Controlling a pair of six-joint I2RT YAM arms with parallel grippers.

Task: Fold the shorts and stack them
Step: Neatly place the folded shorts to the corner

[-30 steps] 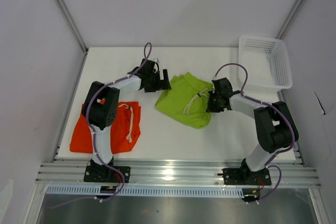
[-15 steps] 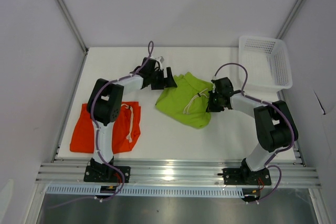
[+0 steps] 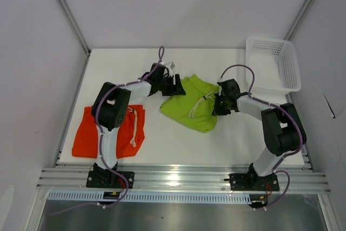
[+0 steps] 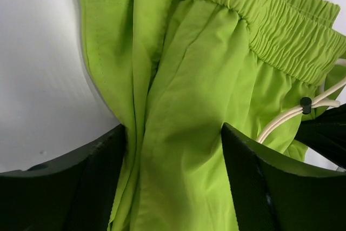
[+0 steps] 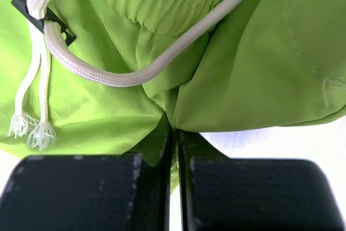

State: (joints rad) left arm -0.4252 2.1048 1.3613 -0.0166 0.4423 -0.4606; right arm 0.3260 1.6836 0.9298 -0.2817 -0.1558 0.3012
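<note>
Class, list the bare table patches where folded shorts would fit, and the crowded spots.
Free: near strip right of the orange shorts; far left corner. Crowded: middle, left end effector and right end effector at green shorts; basket fills far right.

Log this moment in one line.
item: green shorts | left jaws: open, astride its far-left edge | right jaws: shut on its right edge | orange shorts: lying near left, unheld

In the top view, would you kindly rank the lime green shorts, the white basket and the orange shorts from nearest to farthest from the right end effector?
1. lime green shorts: pinched in the right end effector, just to its left.
2. white basket: far right corner of the table.
3. orange shorts: near left side, beyond the left arm.
</note>
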